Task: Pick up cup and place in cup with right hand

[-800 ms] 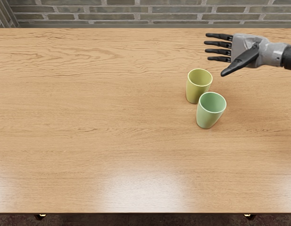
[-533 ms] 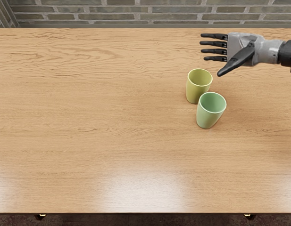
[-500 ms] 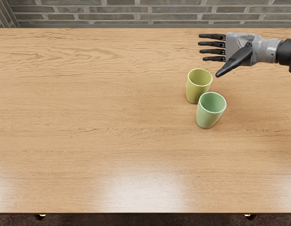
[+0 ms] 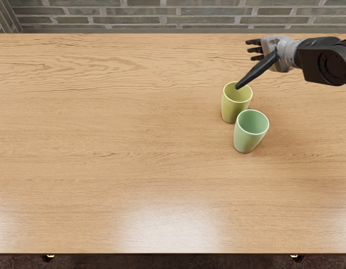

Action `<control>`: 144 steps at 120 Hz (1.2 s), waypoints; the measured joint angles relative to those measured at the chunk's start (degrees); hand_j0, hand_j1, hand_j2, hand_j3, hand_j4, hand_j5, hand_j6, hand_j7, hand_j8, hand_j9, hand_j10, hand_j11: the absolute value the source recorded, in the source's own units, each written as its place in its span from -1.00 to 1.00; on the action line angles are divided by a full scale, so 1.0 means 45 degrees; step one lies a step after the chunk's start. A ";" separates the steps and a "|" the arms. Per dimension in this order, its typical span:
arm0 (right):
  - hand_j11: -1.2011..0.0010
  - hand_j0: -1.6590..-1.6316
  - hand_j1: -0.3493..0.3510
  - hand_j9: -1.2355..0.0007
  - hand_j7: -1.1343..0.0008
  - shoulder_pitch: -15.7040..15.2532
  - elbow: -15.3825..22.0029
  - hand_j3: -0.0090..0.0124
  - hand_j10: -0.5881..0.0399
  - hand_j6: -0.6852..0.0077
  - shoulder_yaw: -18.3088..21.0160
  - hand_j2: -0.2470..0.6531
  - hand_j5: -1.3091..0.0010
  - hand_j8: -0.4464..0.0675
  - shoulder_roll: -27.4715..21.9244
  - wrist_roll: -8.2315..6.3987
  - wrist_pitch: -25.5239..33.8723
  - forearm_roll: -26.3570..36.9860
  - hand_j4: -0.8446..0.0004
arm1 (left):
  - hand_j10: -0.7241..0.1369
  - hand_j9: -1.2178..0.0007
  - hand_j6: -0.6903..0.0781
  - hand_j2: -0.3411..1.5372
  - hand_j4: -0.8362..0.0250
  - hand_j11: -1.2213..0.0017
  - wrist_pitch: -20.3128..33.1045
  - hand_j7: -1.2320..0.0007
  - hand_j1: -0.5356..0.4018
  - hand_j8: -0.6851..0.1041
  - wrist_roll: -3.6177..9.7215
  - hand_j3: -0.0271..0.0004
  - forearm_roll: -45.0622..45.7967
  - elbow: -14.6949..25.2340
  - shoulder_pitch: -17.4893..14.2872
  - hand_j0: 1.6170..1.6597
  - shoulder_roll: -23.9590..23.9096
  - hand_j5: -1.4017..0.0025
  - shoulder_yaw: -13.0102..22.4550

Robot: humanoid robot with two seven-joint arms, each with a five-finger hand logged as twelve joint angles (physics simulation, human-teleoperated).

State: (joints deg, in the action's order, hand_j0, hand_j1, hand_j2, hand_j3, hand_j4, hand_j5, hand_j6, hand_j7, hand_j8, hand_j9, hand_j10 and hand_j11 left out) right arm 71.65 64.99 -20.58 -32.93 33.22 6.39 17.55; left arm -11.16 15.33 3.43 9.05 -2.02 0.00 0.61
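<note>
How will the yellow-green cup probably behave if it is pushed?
The yellow-green cup is probably stiff, since its rim looks evenly round. Pushed high, it might tip, because it narrows toward its base. The mint-green cup beside it could get bumped.

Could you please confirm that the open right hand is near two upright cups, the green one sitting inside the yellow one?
Not quite: the head view shows the green cup standing beside the yellow cup, not inside it, near the open right hand.

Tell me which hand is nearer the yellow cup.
Right. The right hand hovers beyond the yellow cup, its thumb overlapping the rim in this view; the left hand is out of view.
</note>
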 joint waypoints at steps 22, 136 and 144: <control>1.00 -0.93 -1.00 1.00 1.00 0.1084 0.0399 -0.16 0.87 0.97 0.1736 -0.45 1.00 0.73 0.0495 0.0327 0.2451 0.0084 1.00 | 0.68 1.00 0.80 -0.64 0.94 1.00 0.0000 1.00 0.89 0.74 -0.0005 0.97 0.0000 0.0000 0.0000 0.92 0.0000 1.00 0.0000; 1.00 -0.93 -1.00 1.00 1.00 0.1913 0.0153 -0.16 0.87 0.97 0.5037 -0.45 1.00 0.73 0.2630 0.0395 0.5528 -0.0742 1.00 | 0.68 1.00 0.80 -0.64 0.94 1.00 0.0000 1.00 0.89 0.74 -0.0001 0.97 0.0000 0.0000 0.0000 0.92 0.0000 1.00 0.0000; 1.00 -0.93 -1.00 1.00 1.00 0.1883 0.0114 -0.16 0.87 0.97 0.5180 -0.45 1.00 0.73 0.2592 0.0395 0.5691 -0.0730 1.00 | 0.68 1.00 0.80 -0.64 0.94 1.00 0.0000 1.00 0.89 0.74 -0.0005 0.97 0.0000 0.0000 0.0000 0.92 0.0000 1.00 0.0000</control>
State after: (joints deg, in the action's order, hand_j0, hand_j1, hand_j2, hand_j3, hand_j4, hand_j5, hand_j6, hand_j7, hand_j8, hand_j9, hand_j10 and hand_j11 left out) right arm 80.13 65.51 2.73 -21.27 35.00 32.00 14.26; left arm -11.16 15.31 3.43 9.05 -2.02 0.00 0.61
